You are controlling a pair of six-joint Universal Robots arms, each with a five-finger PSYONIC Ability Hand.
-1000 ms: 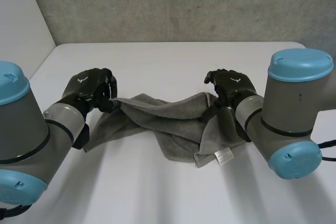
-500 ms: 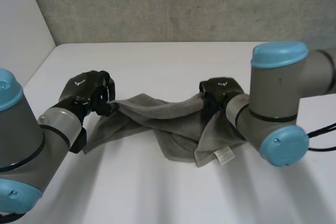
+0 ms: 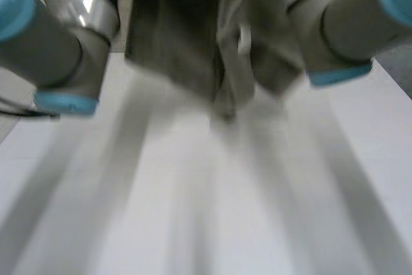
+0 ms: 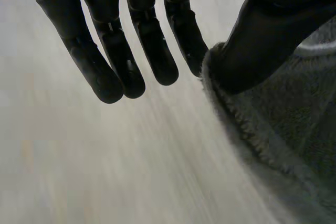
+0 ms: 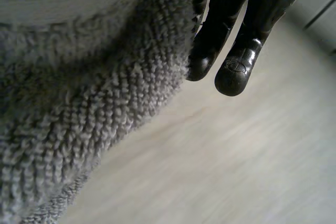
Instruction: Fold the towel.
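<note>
"When you looked down from between the arms, where was the towel [image 3: 187,37]?"

"It hung bunched between the left arm [image 3: 51,43] and the right arm [image 3: 347,24], above the white table [image 3: 206,223]. Its folds drooped toward the tabletop, and a small white label [image 3: 244,40] showed on the side nearer the right arm. Whether the lowest tip touched the table, I could not tell."

"And the left hand [image 4: 131,35]?"

"Its own wrist view was plain enough. The fingers [image 4: 102,74] were straight and close together, side by side, pointing out over the bare table. The thumb [image 4: 262,40] lay across the hemmed edge of the towel. That edge was pressed against the nearest finger, so the cloth was pinched between the two. The other fingers touched nothing."

"What about the right hand [image 5: 236,74]?"

"The towel lay against its palm and covered most of it. The looped pile was close to the camera, and a paler hem ran across by the wrist. Part of the hand stood out just beside the cloth's edge, over the table. That hand gripped the towel."
</note>
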